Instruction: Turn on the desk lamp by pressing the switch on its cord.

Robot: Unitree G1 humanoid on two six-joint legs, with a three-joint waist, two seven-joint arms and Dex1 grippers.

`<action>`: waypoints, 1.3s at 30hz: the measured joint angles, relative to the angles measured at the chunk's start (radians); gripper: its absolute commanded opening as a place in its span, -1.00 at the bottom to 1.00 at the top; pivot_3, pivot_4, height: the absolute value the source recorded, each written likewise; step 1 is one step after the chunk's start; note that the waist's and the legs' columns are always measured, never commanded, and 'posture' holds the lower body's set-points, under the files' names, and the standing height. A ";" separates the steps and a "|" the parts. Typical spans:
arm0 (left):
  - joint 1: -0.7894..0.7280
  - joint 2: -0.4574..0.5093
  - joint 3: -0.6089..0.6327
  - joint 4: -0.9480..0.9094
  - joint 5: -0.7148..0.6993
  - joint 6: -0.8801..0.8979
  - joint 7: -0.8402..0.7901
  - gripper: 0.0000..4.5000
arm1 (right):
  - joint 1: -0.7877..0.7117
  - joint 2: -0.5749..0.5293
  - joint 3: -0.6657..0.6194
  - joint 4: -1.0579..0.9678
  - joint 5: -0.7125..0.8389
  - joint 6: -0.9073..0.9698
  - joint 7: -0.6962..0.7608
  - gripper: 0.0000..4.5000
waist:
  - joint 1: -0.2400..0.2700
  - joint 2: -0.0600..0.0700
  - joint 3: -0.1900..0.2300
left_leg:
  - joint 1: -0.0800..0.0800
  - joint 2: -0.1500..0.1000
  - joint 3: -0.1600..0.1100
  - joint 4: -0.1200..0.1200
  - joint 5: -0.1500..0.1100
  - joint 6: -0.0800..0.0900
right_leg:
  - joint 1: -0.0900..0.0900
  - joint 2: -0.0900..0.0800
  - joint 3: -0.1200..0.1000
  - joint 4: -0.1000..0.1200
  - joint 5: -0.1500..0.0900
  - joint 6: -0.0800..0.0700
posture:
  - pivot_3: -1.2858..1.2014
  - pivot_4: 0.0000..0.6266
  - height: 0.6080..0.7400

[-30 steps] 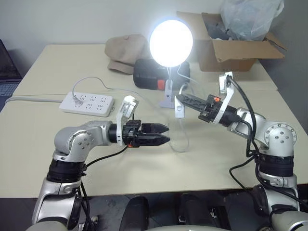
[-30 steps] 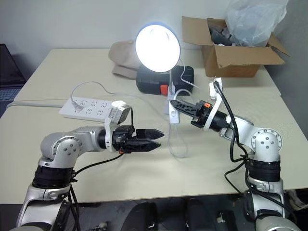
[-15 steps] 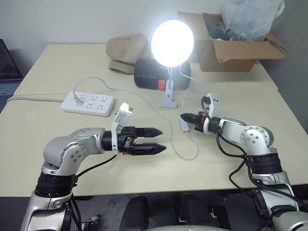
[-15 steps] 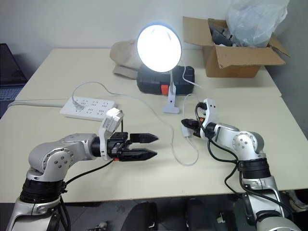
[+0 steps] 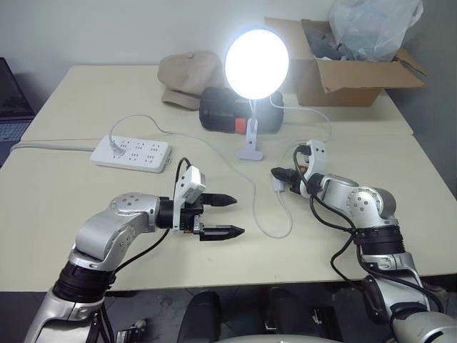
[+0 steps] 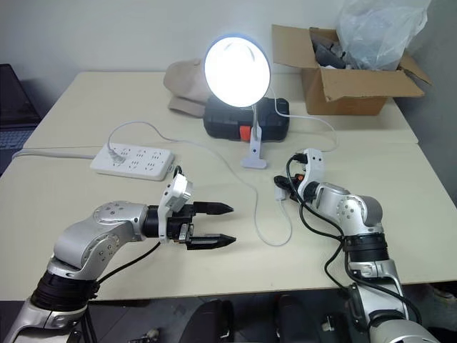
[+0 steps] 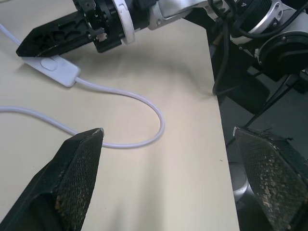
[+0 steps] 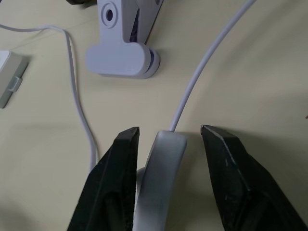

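Note:
The desk lamp (image 5: 256, 64) glows bright at mid-table on its white clip base (image 5: 250, 146). Its thin white cord (image 5: 275, 221) loops over the tabletop to the switch (image 5: 278, 184), a small white block lying flat. My right gripper (image 5: 280, 175) is low at the switch. In the right wrist view its black fingers (image 8: 120, 163) stand either side of the switch (image 8: 161, 178) with gaps, open. My left gripper (image 5: 230, 214) hovers open to the left of the cord loop, holding nothing. The left wrist view shows the cord (image 7: 144, 103) and the switch (image 7: 50, 67) under the right gripper (image 7: 29, 45).
A white power strip (image 5: 130, 153) lies at the left. A black case (image 5: 228, 111) and a beige cap (image 5: 189, 75) sit behind the lamp. A cardboard box (image 5: 343, 68) with a plastic bag stands at the back right.
My right gripper came down with the switch from above the table, set it on the surface and parted its fingers. My left gripper rolled and sank a little. The lamp stayed lit.

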 measured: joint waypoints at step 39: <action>-0.134 0.184 0.165 0.123 0.065 0.007 -0.048 1.00 | 0.325 -0.854 -0.152 -0.474 -0.128 -0.309 1.015 0.99 | 0.005 -0.001 0.001 | -0.001 0.000 0.001 0.002 -0.003 0.005 | 0.002 -0.001 -0.001 -0.005 0.002 0.004 | 0.03 -0.52 1.00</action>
